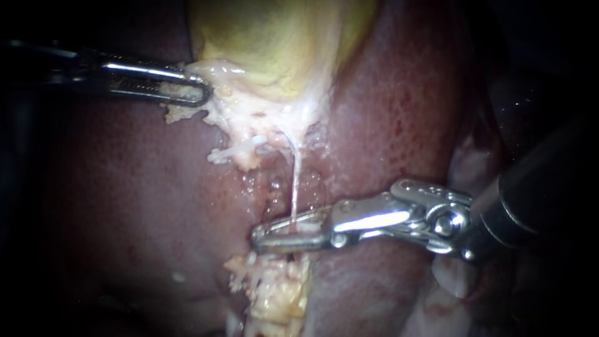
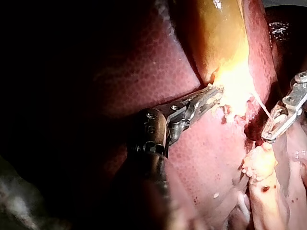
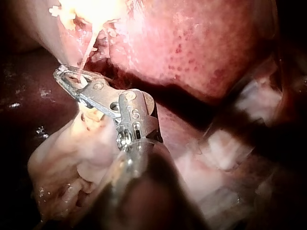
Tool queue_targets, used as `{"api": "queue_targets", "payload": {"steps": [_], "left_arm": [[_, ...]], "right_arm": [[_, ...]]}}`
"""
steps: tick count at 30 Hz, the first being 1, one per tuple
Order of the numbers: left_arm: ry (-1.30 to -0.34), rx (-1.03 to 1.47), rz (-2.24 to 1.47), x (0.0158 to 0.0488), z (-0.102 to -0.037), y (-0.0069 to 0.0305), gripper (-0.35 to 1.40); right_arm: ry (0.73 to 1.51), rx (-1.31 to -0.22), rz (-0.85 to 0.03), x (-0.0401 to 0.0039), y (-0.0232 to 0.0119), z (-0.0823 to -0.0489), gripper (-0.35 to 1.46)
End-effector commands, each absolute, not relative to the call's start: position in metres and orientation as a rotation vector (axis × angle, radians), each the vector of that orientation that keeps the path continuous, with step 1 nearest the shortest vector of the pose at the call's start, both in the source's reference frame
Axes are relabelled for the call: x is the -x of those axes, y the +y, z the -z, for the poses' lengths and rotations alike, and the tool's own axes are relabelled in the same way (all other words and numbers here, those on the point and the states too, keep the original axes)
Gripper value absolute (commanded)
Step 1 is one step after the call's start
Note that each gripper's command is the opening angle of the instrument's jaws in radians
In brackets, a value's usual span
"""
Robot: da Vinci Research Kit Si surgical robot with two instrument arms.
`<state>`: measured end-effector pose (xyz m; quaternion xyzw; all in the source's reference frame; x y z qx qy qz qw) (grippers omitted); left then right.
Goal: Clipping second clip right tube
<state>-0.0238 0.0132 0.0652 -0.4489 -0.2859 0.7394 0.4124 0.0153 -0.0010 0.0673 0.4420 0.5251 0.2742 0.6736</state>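
The tube (image 1: 294, 181) is a thin pale strand just left of the frame's centre. Its long axis runs nearly straight up and down, from the pale tissue (image 1: 237, 118) under the gallbladder (image 1: 274, 43) to a fatty stump (image 1: 274, 293) at the lower edge.

Our right instrument (image 1: 274, 237) comes in from the right edge and lies almost level, so it crosses the tube at close to a right angle, low on the strand and just above the stump. Its jaws are drawn narrow, their tips all but meeting past the tube, and the tube is pinched between them from above and below. The right wrist view agrees: the strand drops into the jaws and ends there. We cannot make out a clip on the tube apart from whatever sits inside the jaws.

Our left instrument (image 1: 198, 87) enters from the upper left and has its jaws closed on the edge of the pale tissue. That is well apart from the crossing point, and it holds the strand taut and upright against the liver (image 1: 399, 112).

We judge that the coming move turns on that crossing. The right instrument is the nearer one and is already on the tube. It should stay square to the strand, because any tilt would set the clip at a slant.
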Motion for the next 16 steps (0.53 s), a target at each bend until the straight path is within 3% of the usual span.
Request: {"api": "queue_targets", "payload": {"steps": [1,16], "left_arm": [[-0.719,1.129,-1.860,0.0238,-0.0652,0.0132,-0.35],[-0.719,1.129,-1.860,0.0238,-0.0652,0.0132,-0.35]], "right_arm": [[1.182,-0.994,-0.617,-0.0153,-0.0010,-0.0673,-0.35],[1.182,-0.992,-0.616,-0.0153,-0.0011,-0.0678,-0.35]]}}
